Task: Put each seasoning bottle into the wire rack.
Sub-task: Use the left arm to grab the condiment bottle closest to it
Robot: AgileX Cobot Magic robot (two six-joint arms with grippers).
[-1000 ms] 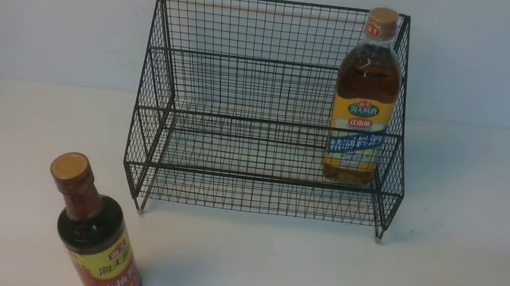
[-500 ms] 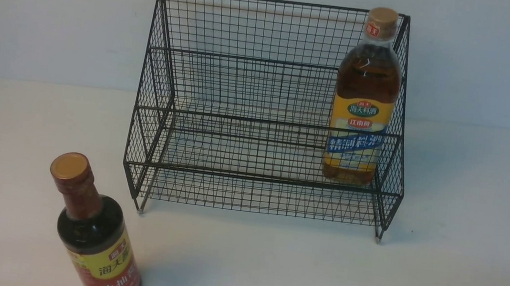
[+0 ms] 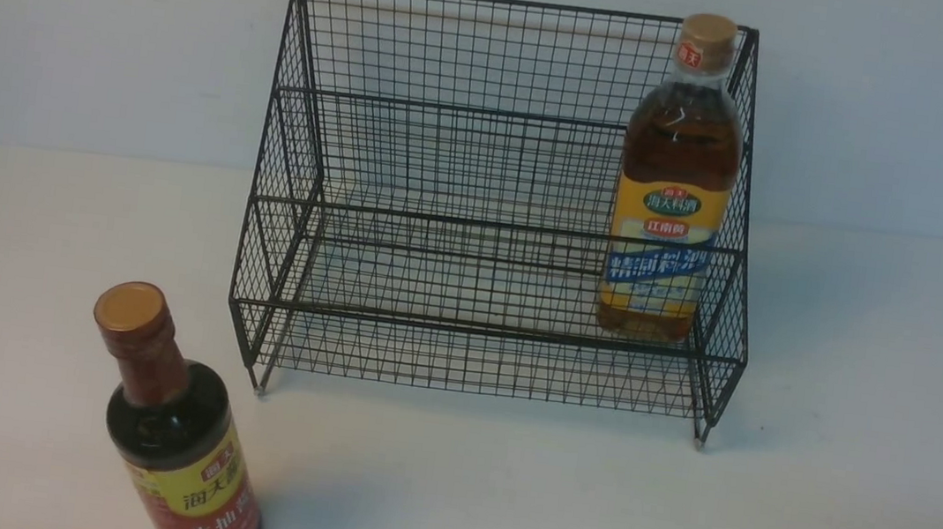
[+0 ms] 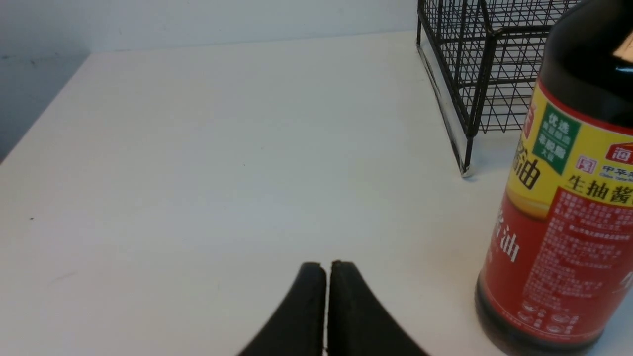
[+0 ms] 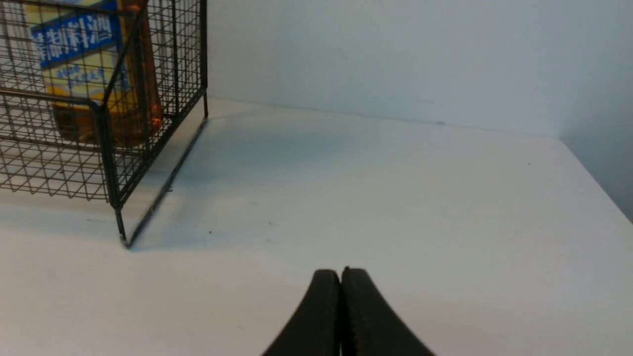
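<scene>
Glass, likely heavy and slick: the soy-sauce bottle [image 4: 559, 222] stands near the left claw [image 4: 326, 268], which is pressed together and empty. The labelled body looks like the safest hold, not the narrow neck.

Soft even light, slightly dim; faint shadows on table [image 3: 861, 433] beside rack [image 3: 486, 213]; wrist views sharp, mild grain.

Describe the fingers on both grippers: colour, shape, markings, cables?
Both look alike. The left gripper and the right gripper each have two matte black fingers, broad at the base, curving and tapering to rounded tips, with a slightly rough surface. No markings, cables or sleeves show. The arm links behind them cannot be made out.
</scene>
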